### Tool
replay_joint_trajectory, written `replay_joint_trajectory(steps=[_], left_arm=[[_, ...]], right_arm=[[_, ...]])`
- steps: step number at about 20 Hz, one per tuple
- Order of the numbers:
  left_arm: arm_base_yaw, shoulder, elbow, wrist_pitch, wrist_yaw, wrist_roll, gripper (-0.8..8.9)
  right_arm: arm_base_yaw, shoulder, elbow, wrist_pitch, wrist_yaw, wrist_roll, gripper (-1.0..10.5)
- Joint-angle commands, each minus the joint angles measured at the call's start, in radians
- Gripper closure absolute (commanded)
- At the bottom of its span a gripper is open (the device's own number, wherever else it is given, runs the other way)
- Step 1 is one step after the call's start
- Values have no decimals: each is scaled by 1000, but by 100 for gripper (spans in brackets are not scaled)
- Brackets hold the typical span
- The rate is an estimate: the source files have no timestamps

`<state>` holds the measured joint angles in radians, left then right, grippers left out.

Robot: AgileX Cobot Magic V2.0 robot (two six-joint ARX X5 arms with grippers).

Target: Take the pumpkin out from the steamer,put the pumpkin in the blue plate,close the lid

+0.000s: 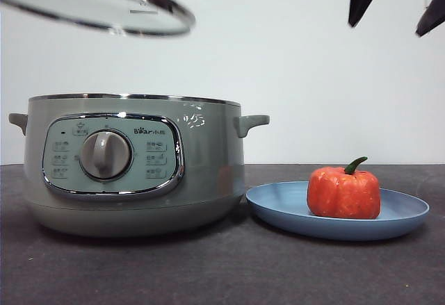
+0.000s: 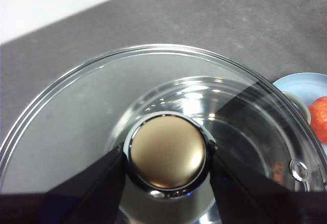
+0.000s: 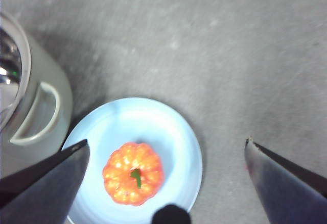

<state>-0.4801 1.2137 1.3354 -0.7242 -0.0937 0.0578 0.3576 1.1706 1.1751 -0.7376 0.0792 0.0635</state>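
Note:
The pumpkin (image 1: 343,192) sits upright on the blue plate (image 1: 403,216), right of the steamer (image 1: 208,166). The steamer stands open. The lid (image 1: 97,6) hangs tilted in the air above the steamer's left part. My left gripper (image 2: 167,152) is shut on the lid's knob (image 2: 167,152); through the glass (image 2: 76,112) the steamer shows below. My right gripper (image 1: 396,3) is open and empty, high above the plate. In the right wrist view the pumpkin (image 3: 134,173) lies on the plate (image 3: 173,132) below the gripper (image 3: 166,150), with the steamer's handle (image 3: 38,114) beside it.
The dark grey table (image 1: 229,270) runs under everything. A white wall (image 1: 299,76) stands behind.

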Motion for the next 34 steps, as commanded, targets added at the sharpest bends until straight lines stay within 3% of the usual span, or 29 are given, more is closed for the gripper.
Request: replay_joint_trajectory(steps=[1,8,20,28,34], left_arm=[[-4,-13,-64,154,24,-56,822],[-4,-8,-192,298,73,-111,822],[-6,99,-193,335,103,-118,822],[-14,187,-193,317,130,-119,822],[-22,192,-192,187,113,-104,822]], right_arm=[[-13,-21,-7,-5,1,-6,442],[-24,-35,-7,-10,0,-9,442],[-24,-35,-7,-15,0,-9,442],[-24,-35,-7,-20,0,-10,442],[-24,-35,-7,-19,0,-9,442]])
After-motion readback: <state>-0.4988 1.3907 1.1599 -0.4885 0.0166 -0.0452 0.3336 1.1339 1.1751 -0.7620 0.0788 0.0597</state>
